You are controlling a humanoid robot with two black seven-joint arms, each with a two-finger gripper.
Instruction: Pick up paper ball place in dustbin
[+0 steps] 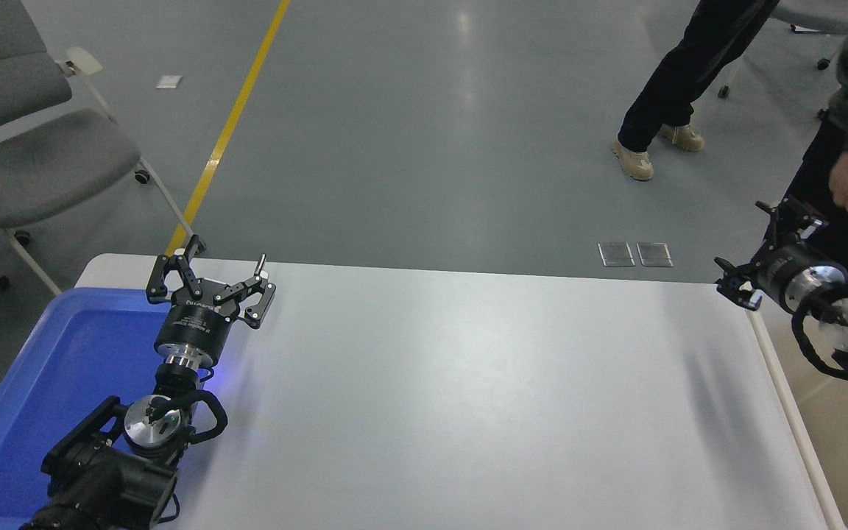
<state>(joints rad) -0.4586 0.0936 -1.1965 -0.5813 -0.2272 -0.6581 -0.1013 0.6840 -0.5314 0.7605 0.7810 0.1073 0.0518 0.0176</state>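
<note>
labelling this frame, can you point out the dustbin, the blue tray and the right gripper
dustbin (785,390): head view, on its pale rim along the table's right edge.
blue tray (63,368): head view, on its bare floor.
right gripper (759,246): head view, midway between its fingertips.

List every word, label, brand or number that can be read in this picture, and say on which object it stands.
No text can be read with certainty.
Left black gripper: a pale brand mark on its body, too small and blurred to read.
Right black gripper: no print visible.
Shallow blue plastic tray, white table, beige plastic dustbin: no markings.
</note>
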